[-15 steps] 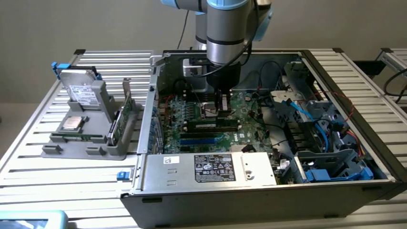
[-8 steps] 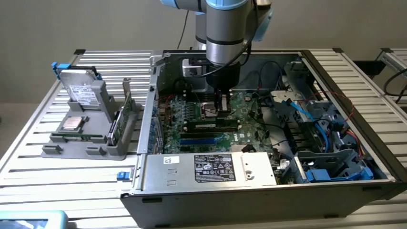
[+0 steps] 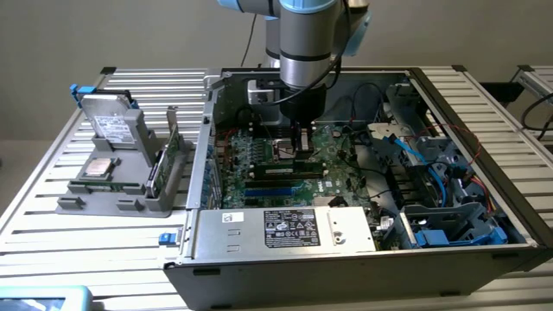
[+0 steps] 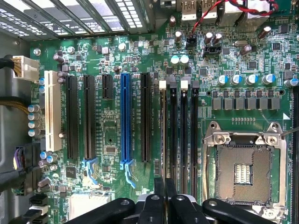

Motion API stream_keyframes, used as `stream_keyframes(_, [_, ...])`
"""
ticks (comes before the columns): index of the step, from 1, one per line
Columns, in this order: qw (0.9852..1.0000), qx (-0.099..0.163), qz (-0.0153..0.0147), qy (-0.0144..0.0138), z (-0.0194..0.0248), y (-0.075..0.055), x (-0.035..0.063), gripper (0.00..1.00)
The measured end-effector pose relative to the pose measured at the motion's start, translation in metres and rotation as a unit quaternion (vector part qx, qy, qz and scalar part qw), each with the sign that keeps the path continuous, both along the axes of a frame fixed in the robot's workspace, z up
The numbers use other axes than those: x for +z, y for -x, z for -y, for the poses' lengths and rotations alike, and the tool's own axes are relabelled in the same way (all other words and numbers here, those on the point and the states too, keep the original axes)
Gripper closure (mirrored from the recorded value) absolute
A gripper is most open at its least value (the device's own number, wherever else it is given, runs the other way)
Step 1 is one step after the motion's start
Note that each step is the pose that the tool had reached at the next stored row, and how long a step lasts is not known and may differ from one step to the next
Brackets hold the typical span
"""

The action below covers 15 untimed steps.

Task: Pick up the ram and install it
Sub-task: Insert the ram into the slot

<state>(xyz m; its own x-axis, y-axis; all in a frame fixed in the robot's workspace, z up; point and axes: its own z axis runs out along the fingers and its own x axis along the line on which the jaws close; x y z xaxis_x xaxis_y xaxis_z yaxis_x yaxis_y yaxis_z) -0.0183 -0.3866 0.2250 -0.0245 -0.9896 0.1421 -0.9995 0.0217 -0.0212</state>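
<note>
The gripper [image 4: 164,183] is hanging inside the open computer case [image 3: 346,275], which is sitting on the counter [image 3: 78,227]. Its fingers are pressing together over the black memory slots [image 4: 183,135] of the motherboard [image 4: 233,70]. The ram [image 3: 289,170] is lying along a slot just beside the fingertips, seemingly seated there; whether they are touching it is unclear
</note>
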Motion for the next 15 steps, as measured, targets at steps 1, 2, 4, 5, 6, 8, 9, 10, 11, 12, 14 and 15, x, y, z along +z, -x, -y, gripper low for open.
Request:
stream_keyframes(1, [1.0000, 0.000, 0.0000, 0.0000, 0.0000, 0.0000, 0.0000, 0.88])
stream_keyframes(2, [1.0000, 0.000, 0.0000, -0.0001, -0.0001, 0.0001, -0.0001, 0.88])
stream_keyframes(4, [1.0000, 0.000, 0.0000, -0.0002, -0.0001, 0.0001, -0.0002, 0.88])
stream_keyframes(5, [1.0000, 0.000, 0.0000, -0.0001, 0.0000, 0.0002, -0.0002, 0.88])
stream_keyframes(6, [1.0000, 0.000, 0.0001, -0.0001, -0.0001, 0.0002, -0.0002, 0.88])
stream_keyframes(8, [1.0000, 0.000, 0.0000, -0.0002, -0.0001, 0.0002, -0.0002, 0.88])
stream_keyframes(9, [1.0000, 0.000, 0.0000, -0.0001, -0.0001, 0.0002, -0.0002, 0.88])
stream_keyframes(10, [1.0000, 0.000, 0.0001, -0.0002, -0.0001, 0.0002, -0.0001, 0.88])
stream_keyframes(11, [1.0000, 0.000, 0.0001, -0.0003, -0.0001, 0.0002, -0.0001, 0.88])
stream_keyframes(12, [1.0000, 0.000, 0.0001, -0.0003, -0.0001, 0.0002, 0.0000, 0.88])
stream_keyframes(14, [1.0000, 0.000, 0.0002, -0.0002, -0.0001, 0.0002, 0.0004, 0.88])
stream_keyframes(15, [1.0000, 0.000, 0.0003, -0.0002, -0.0001, 0.0002, 0.0004, 0.88])
